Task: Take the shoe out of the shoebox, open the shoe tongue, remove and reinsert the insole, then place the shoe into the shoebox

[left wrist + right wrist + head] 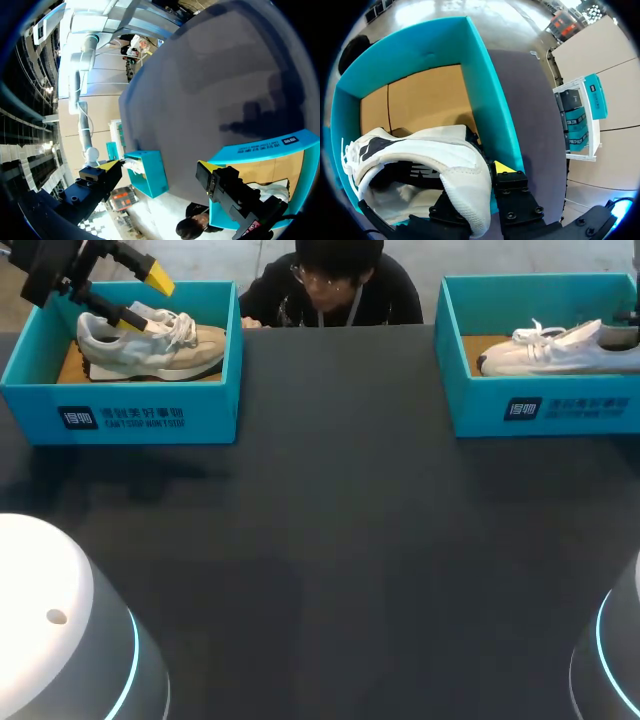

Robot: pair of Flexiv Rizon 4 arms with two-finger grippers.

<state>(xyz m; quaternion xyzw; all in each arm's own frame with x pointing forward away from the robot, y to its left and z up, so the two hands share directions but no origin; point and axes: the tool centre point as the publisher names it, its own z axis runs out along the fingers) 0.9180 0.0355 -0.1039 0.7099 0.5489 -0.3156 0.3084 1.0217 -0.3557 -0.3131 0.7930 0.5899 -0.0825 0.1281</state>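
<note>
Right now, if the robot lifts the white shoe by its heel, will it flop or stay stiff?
The white shoe would probably keep its shape, since its heel stands up rounded on its own. It looks fairly light for its size, because most of it seems to be soft fabric. If it is held only at the heel, its front would likely dip, and the loose laces would probably dangle.

On the table (pixel 340 540) the left shoebox (pixel 150 420) stands far left and the right shoebox (pixel 540 408) far right, well apart. The left shoe (pixel 150 345) lies in the first and the right shoe (pixel 560 348) in the second. The left gripper (pixel 148 296) hangs over the left shoe's collar, fingers apart; the right gripper (pixel 480 185) is at the right shoebox's right end, the right shoe's heel between its fingers and touching both.
</note>
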